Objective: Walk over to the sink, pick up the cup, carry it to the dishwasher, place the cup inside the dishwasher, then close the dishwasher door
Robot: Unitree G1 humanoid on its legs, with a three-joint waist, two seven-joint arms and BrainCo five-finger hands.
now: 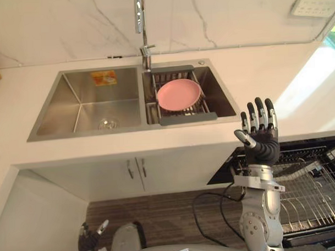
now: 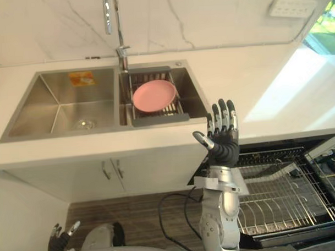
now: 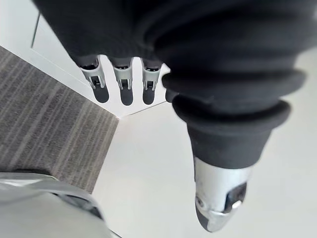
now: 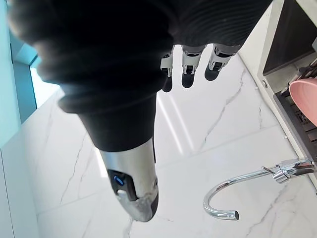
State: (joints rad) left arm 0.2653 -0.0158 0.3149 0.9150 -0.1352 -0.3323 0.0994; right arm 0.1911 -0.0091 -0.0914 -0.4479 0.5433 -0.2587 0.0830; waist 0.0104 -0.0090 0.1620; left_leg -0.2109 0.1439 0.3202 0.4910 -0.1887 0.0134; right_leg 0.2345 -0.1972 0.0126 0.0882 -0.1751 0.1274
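Two basins make up the steel sink (image 1: 46, 116), set into the white surface toward its back edge, with the faucet (image 1: 139, 13) rising from between them against the marble wall. The left basin holds nothing but its drain. Across the right basin sits a grey-framed drain rack (image 1: 186, 118), and the pink plate (image 1: 178, 94) lies flat in it, the one dish in the sink. Neither hand is touching it.

The right hand (image 1: 261, 141) is up in front of the surface's front edge, off to the right of the sink and well apart from the plate. Its fingers (image 4: 188, 62) are straight and slightly fanned and its thumb is out to the side, with nothing held. Its own wrist view looks past them at the marble wall, the faucet's curved spout and a sliver of the plate's rim.

Below that hand, under the right end of the surface, the dishwasher (image 1: 313, 192) stands open with its wire rack pulled out over the floor.

The left hand (image 1: 90, 238) hangs low by the striped floor (image 1: 159, 214), beneath the left end of the surface. Its fingers are relaxed and fairly straight, and it carries nothing. White cabinet doors (image 1: 119, 174) are closed under the sink.
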